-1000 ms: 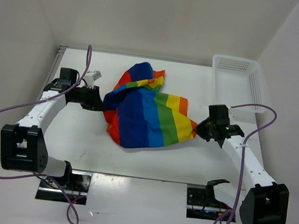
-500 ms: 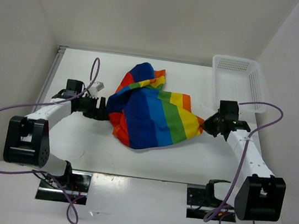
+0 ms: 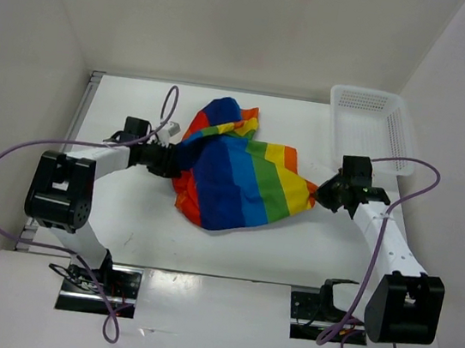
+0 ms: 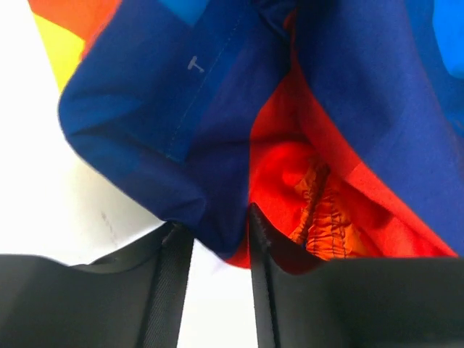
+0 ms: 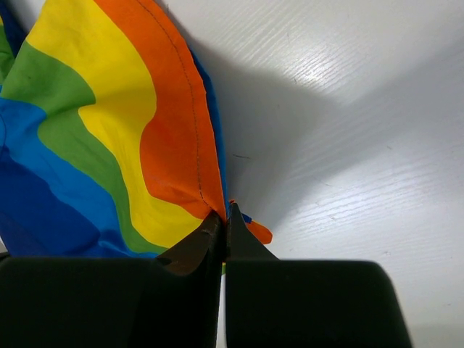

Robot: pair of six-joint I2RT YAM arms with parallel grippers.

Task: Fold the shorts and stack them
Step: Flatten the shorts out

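Since a second ago, reaches further right with the left gripper (image 3: 167, 161), from just beside the shorts (image 3: 240, 184) into their left edge, elbow swung inward. Grasps a thick blue fold there between both fingers (image 4: 177, 250), with red cloth and the orange gathered waistband (image 4: 322, 210) bunched just beyond. Keeps the right gripper (image 3: 325, 193) clenched on the orange-hemmed right corner, same spot as half a second ago.

Leaves the shorts crumpled in the middle of the table (image 3: 122, 219), slung loosely between the two grips, upper part heaped toward the back. Has the right gripper close to the basket (image 3: 374, 94) at the back right.

Looks like the spreading-out step, ahead of any fold: nothing lies flat yet, and stripes twist over one another. Calls next for drawing the two grips apart and lifting enough to shake the bunch loose, then laying the cloth flat. Depends on whether the left grip holds a single edge or several layers; cannot tell that from the wrist view.
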